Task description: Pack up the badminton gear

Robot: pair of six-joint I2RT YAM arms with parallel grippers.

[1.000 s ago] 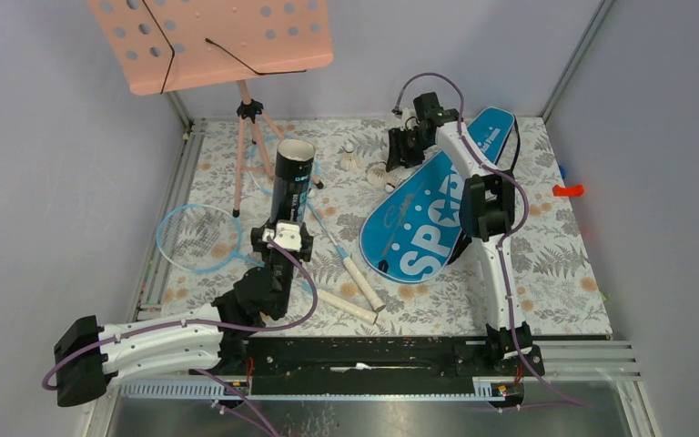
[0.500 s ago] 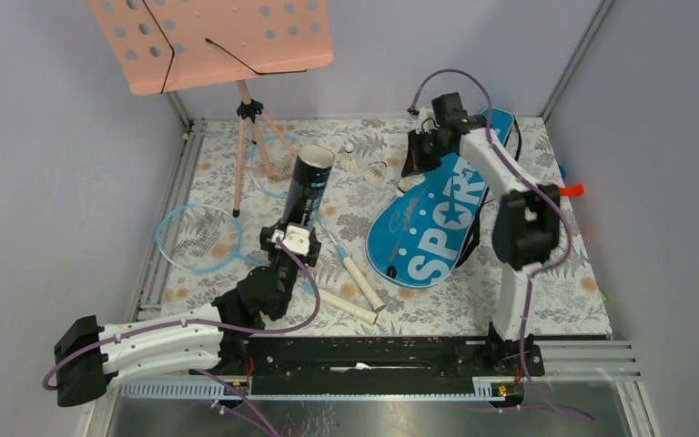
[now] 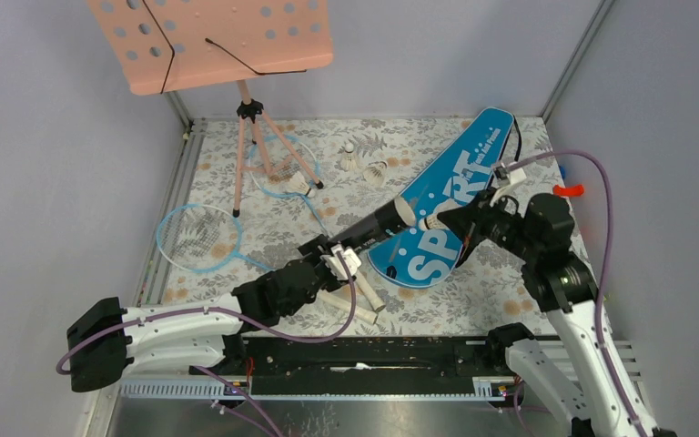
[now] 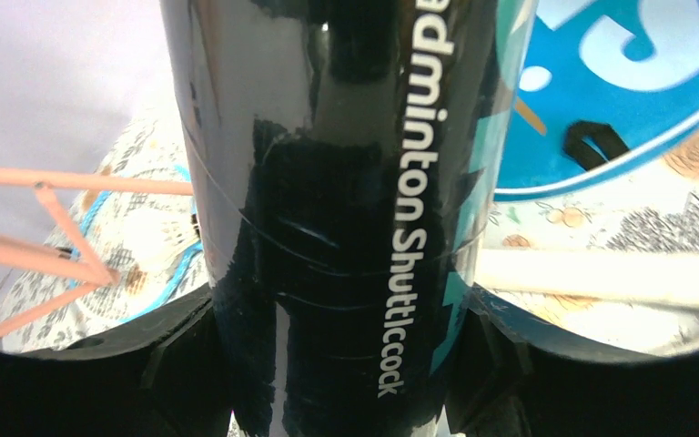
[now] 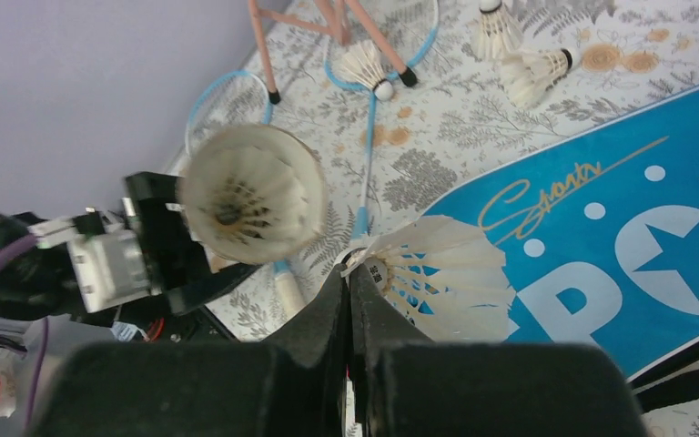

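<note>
**Shuttlecock lined up with the tube mouth**

On the floral bench [image 3: 555,273] the blue SPORT bag [image 3: 437,250] lies flat. Over its left edge the left jaws clamp the dark shuttlecock tube [image 3: 373,228], tilted with its open mouth towards the right arm. I'd say that lets the right jaws, pinched together on a white feather shuttlecock [image 5: 446,282], feed it in.
</note>
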